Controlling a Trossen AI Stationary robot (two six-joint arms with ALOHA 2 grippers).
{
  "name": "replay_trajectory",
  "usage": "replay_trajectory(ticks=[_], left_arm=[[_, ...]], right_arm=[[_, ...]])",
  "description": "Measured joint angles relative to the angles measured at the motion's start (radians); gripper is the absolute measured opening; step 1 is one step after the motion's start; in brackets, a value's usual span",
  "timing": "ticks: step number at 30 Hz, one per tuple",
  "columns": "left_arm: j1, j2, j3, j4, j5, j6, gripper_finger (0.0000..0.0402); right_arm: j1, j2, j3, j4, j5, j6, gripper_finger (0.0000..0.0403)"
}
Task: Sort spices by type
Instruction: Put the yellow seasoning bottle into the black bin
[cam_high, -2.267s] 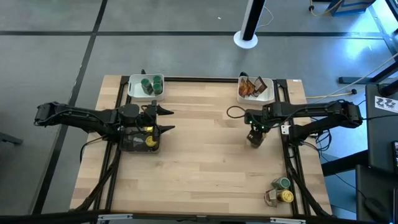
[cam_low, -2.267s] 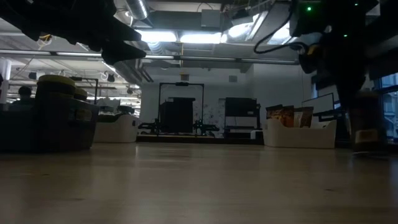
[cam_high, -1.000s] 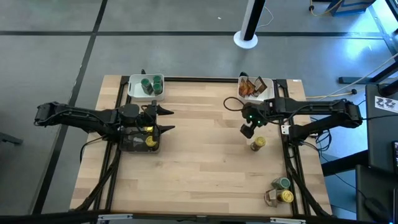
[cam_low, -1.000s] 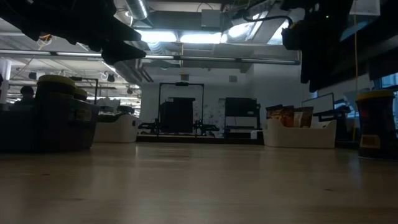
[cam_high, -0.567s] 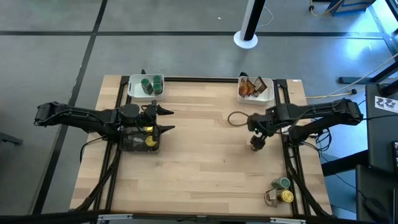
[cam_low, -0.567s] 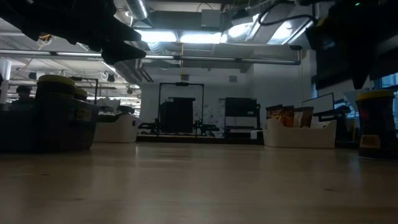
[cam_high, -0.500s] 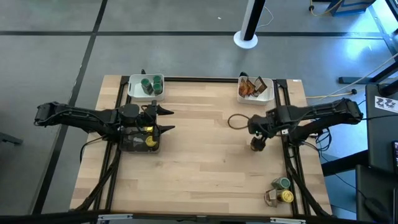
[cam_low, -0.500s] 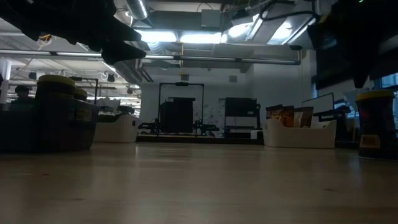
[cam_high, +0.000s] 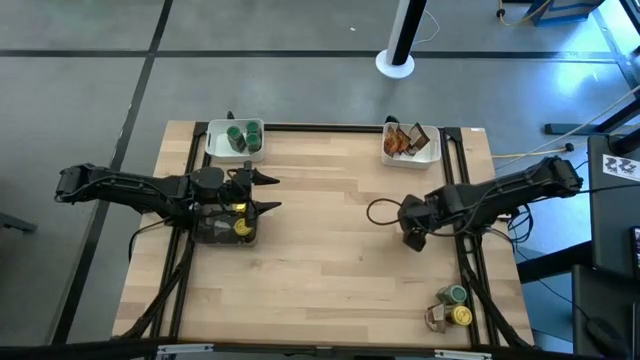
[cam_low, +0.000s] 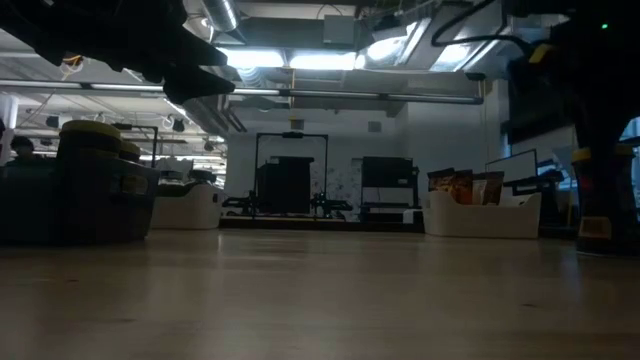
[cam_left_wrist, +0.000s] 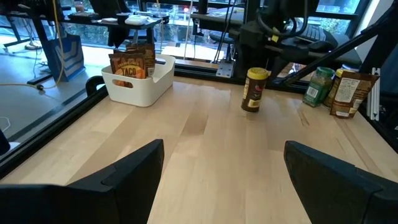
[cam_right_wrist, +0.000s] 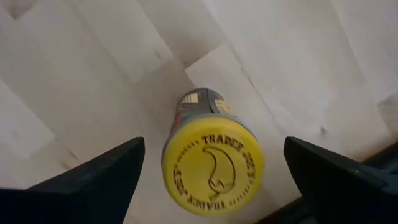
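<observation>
A yellow-lidded spice jar (cam_right_wrist: 213, 167) stands upright on the table at the right; it also shows in the left wrist view (cam_left_wrist: 254, 89). My right gripper (cam_high: 412, 238) is open and points down just above it, one finger on each side of the lid, apart from it. My left gripper (cam_high: 268, 192) is open and empty above the dark tray (cam_high: 210, 232), which holds yellow-lidded jars (cam_high: 240, 226). Green-lidded jars (cam_high: 238, 135) stand in the far left white tray (cam_high: 214, 145). Brown-orange packets (cam_high: 400, 140) stand in the far right white tray (cam_high: 428, 155).
Near the front right corner stand a green-lidded jar (cam_high: 456, 294), a yellow-lidded jar (cam_high: 461, 315) and a packet (cam_high: 437, 318). A black cable loop (cam_high: 380, 212) lies by my right gripper. The middle of the wooden table (cam_high: 330, 250) is bare.
My right gripper has gone toward the table's near edge, from beside the yellow-lidded jar to right over it. The jar has been moved and set down upright.
</observation>
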Motion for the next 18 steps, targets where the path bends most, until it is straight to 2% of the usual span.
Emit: replay_trajectory(ticks=[6,13,16,18], left_arm=[[0.0,0.0,0.0,0.0,-0.001,0.003,0.0314],[0.0,0.0,0.0,0.0,-0.014,0.01,0.0314],[0.0,0.0,0.0,0.0,-0.014,0.01,0.0314],[0.0,0.0,0.0,0.0,-0.014,0.01,0.0314]], right_arm=[[0.0,0.0,-0.064,0.021,-0.059,0.017,0.0383],[0.0,0.001,-0.124,0.108,-0.039,0.035,0.0381],[0.0,0.001,-0.124,0.112,-0.032,0.034,0.036],[0.0,0.001,-0.124,0.114,-0.042,0.027,0.0326]])
